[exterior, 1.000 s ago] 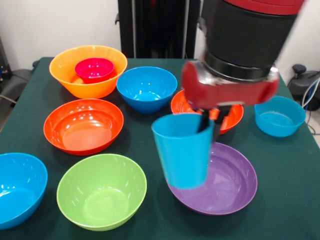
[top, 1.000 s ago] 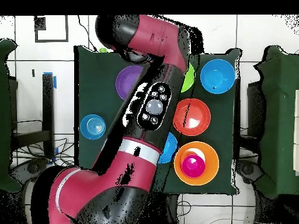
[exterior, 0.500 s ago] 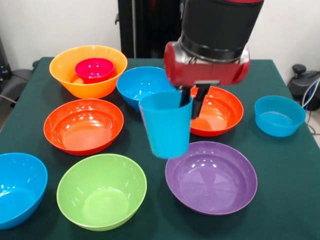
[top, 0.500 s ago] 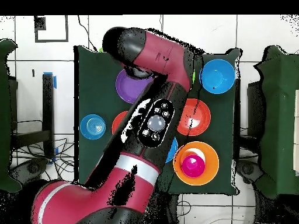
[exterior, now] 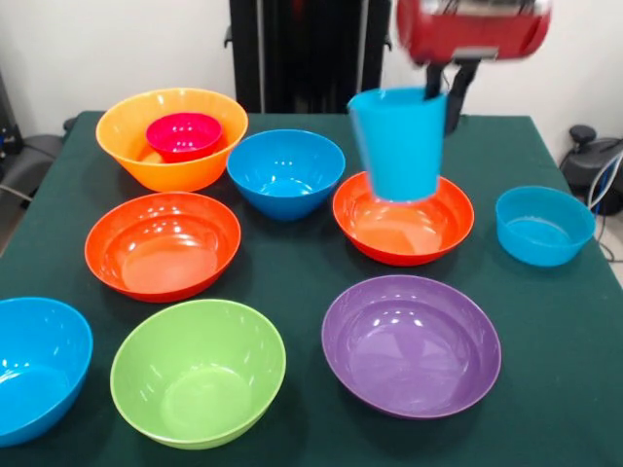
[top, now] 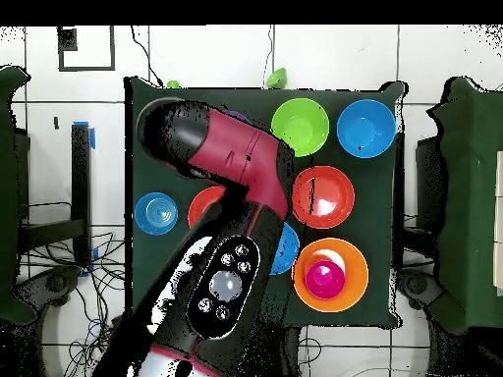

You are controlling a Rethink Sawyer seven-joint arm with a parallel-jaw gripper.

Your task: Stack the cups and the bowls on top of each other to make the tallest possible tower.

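- We saw the table, covered in dark green cloth, with the bowls spread over most of it and bare cloth in the lanes between them and at the right side.
- The arm reached across the table in the overhead view and hid the cup there; only the front view showed the carry.
- The yellow-orange bowl sat at the far left corner in the front view, with the magenta bowl nested inside it; we took this pair as the base of the tower.
- Two red-orange bowls, a purple bowl, a lime bowl and two blue bowls lay singly, none stacked.
- The pale-blue bowl stood alone at the right edge, well apart from the tower.
- The cup hung upright, mouth up, its long axis close to vertical, clear above the far rim of the right red-orange bowl.
- The gripper held the cup at its right rim; one finger showed outside the wall, the other seemed inside.
- We judged the turning relation to be this: the magenta bowl lay well to the picture's left of the cup, past the blue bowl, so the carry would need to clear that rim.
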